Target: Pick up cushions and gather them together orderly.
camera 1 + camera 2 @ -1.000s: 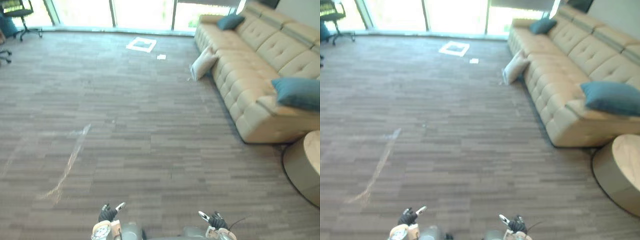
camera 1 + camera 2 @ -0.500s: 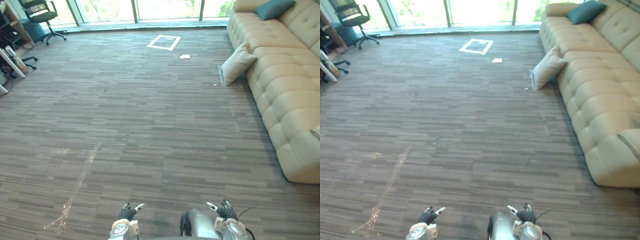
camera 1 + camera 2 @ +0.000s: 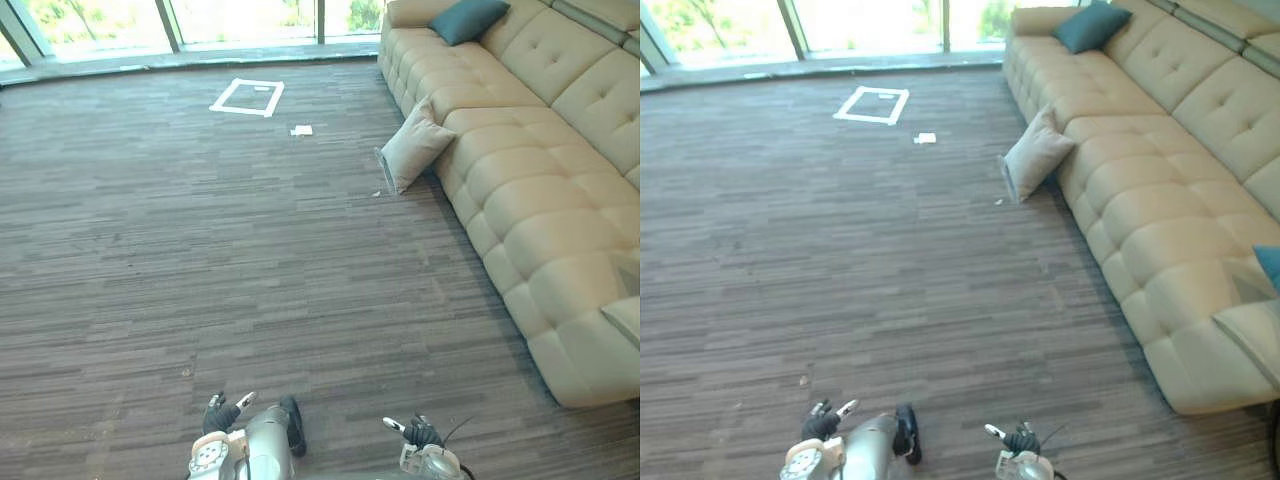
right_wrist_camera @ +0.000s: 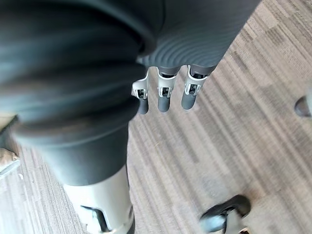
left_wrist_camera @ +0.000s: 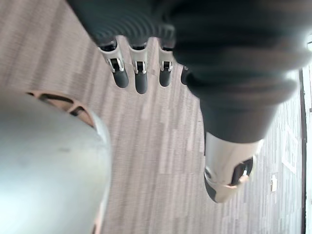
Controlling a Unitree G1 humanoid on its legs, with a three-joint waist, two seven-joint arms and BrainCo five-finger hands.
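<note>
Beige cushion (image 3: 414, 147) on the carpeted floor (image 3: 200, 250), propped at a tilt against the front of the tan sofa (image 3: 530, 170), roughly level with the seat's far half. Teal cushion (image 3: 467, 18) lying on the sofa seat at the far end, well apart from the beige one. Edge of a second teal cushion (image 3: 1270, 267) visible on the seat at the near end, cut off by the frame. All three well apart from one another and not gathered.

On the floor beyond the beige cushion: white tape square (image 3: 247, 97) near the windows (image 3: 240, 18), small white scrap (image 3: 301, 130) just beside it.

Left hand (image 3: 219, 416) and right hand (image 3: 421, 433) low at the near edge, far from every cushion. Left hand's fingers (image 5: 140, 78) straight and relaxed, thumb apart, hanging over bare carpet. Right hand's fingers (image 4: 165, 97) likewise straight and spread from the thumb, over carpet, touching no cushion.
</note>
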